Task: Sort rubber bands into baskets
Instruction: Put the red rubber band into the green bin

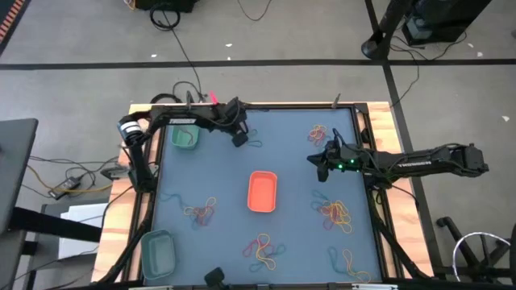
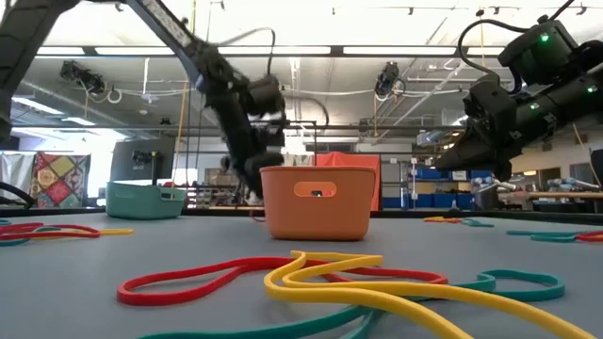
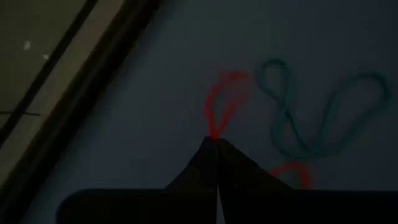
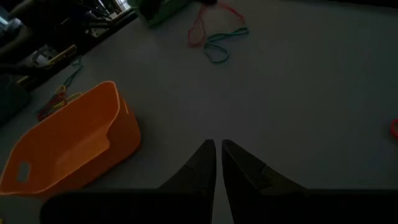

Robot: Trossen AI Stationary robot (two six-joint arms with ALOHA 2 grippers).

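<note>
Three small rounded plastic baskets sit on the blue-grey table mat [image 1: 290, 161]: a bright green one [image 1: 184, 138] at the far left corner, an orange one [image 1: 262, 192] in the middle and a dull teal-green one [image 1: 158, 251] at the near left corner, spread apart so each can likely take one colour. Thin rubber bands [image 1: 334, 213] in red, yellow and teal lie in loose tangles around the mat, with a red one visible inside the bright green basket.

The left gripper [image 3: 214, 144] is a little above the mat, well to the right of the bright green basket, its dark fingers pinched together on a thin red rubber band [image 3: 222, 102], whose loop stands out past the tips; a teal band [image 3: 323, 115] lies beside it, untouched. Gripping at the loop's end probably lets the red band lift free of the teal one.

The right gripper [image 4: 217, 146] hovers above the mat's right side, nearly closed and empty, apparently waiting.
</note>
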